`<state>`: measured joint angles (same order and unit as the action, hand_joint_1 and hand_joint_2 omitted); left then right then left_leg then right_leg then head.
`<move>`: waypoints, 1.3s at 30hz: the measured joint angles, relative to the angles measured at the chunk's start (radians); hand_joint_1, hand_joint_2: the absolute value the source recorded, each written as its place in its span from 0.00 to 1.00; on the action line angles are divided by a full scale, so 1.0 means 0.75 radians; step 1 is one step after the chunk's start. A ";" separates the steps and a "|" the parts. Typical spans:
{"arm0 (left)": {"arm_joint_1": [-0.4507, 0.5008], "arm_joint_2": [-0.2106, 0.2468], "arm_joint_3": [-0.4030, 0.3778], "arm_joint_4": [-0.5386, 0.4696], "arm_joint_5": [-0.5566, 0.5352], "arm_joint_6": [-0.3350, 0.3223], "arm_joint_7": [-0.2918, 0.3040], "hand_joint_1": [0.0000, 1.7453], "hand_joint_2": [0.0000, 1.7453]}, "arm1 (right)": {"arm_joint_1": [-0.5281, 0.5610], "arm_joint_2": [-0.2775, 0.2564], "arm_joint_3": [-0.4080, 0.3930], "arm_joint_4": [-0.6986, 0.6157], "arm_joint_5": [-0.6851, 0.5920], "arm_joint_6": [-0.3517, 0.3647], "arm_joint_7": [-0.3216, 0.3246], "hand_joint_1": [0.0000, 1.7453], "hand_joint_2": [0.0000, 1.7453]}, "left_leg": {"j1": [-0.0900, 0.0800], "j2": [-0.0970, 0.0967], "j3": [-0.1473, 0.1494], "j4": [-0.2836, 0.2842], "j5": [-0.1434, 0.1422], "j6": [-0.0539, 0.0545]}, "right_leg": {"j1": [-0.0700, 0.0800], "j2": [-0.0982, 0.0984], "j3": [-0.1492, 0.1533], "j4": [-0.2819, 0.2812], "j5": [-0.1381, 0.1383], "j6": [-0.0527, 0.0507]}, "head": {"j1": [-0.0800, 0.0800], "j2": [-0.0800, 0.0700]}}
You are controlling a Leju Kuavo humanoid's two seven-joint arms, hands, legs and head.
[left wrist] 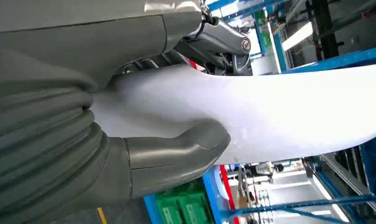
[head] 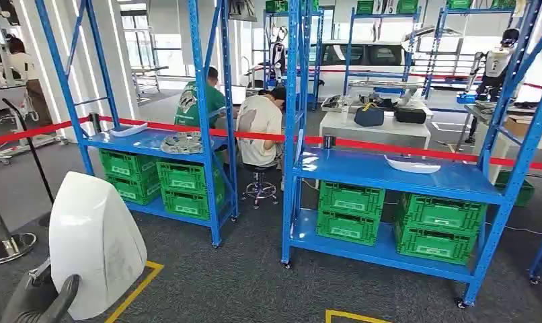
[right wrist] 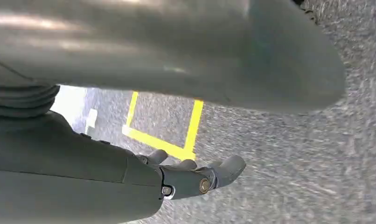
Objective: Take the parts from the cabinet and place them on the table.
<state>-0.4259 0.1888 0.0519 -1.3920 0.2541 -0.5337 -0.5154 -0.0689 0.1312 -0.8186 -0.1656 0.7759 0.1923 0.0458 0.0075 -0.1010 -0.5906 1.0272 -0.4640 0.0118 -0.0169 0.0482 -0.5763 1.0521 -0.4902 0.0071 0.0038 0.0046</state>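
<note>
Your left hand (head: 40,299) grips the big white panel (head: 93,242) low at your left side, thumb (left wrist: 177,156) pressed on its face. Your right hand (right wrist: 195,177) hangs over the carpet holding nothing, fingers loosely apart. Further off, another white part (head: 412,165) lies on the right blue rack (head: 389,176), to the right of two seated people (head: 258,128).

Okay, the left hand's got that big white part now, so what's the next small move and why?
Probably keep the grip and turn toward a table. The left hand already holds the white part low by the robot's side, away from the blue racks, while the right hand hangs over the carpet with nothing in it.
</note>
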 joint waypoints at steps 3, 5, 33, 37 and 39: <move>-0.004 -0.002 0.000 0.003 -0.002 0.001 -0.001 1.00 1.00 | -0.003 0.000 0.001 0.000 0.005 0.001 0.000 0.00 0.00 | 0.000 -0.037 -0.012 -0.003 0.006 -0.031 | 0.008 0.004 0.008 -0.025 -0.015 -0.009 | -0.001 -0.001; -0.005 0.003 0.003 0.003 -0.003 0.001 -0.002 1.00 1.00 | -0.005 0.000 0.002 0.000 0.011 0.002 -0.001 0.00 0.00 | 0.001 -0.066 -0.026 -0.016 0.014 -0.051 | 0.006 -0.025 0.013 -0.033 -0.008 -0.030 | 0.000 -0.001; -0.042 -0.023 0.001 0.038 -0.022 0.000 -0.008 1.00 1.00 | 0.002 0.001 0.003 0.000 0.017 -0.002 -0.016 0.00 0.00 | 0.002 -0.046 -0.014 0.002 0.000 -0.030 | 0.001 0.023 -0.010 -0.015 -0.010 -0.006 | 0.000 0.000; -0.041 -0.017 0.001 0.038 -0.022 0.000 -0.010 1.00 1.00 | -0.003 0.003 0.003 0.000 0.015 -0.004 -0.021 0.00 0.00 | 0.002 -0.010 -0.035 0.011 -0.003 -0.061 | 0.001 -0.043 0.006 -0.044 0.007 -0.045 | -0.003 0.000; -0.055 -0.018 0.000 0.043 -0.023 0.001 -0.008 1.00 1.00 | -0.001 0.002 0.002 0.000 0.015 -0.005 -0.022 0.00 0.00 | 0.001 0.104 -0.114 0.175 -0.098 -0.071 | 0.008 -0.076 0.008 -0.047 0.004 -0.061 | -0.006 0.000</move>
<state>-0.4668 0.1755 0.0519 -1.3600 0.2369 -0.5333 -0.5215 -0.0694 0.1328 -0.8171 -0.1656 0.7870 0.1888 0.0294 0.0085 -0.0233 -0.6762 1.1585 -0.5376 -0.0418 -0.0107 -0.0090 -0.5705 1.0171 -0.4872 -0.0384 -0.0008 0.0046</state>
